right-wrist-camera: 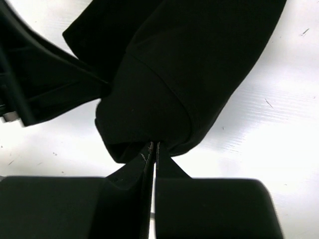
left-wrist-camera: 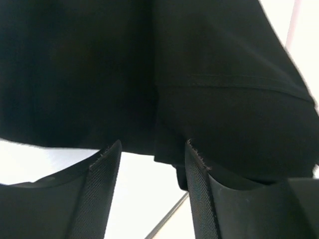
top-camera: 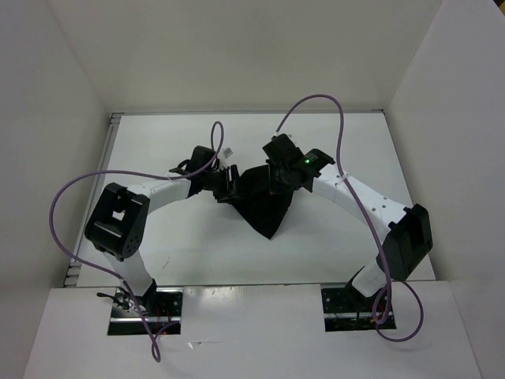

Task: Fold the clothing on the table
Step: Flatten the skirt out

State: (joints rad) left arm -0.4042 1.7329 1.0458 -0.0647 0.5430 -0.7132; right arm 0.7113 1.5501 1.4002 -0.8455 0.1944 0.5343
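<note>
Pinching a bunched edge of the clothing (right-wrist-camera: 164, 74) in the tightly closed right gripper (right-wrist-camera: 153, 145); gaping wide at the left gripper (left-wrist-camera: 152, 144), gripping nothing, just short of a stitched hem. Gathering the black fabric into a crumpled wedge near the middle of the table (top-camera: 158, 142), between the two arms. Looking barely under way as folds go: showing no flat, squared layers, leaving the laying out and creasing to do. Hiding much of the outline beneath the arms overhead; not revealing whether lifted clear or resting.
</note>
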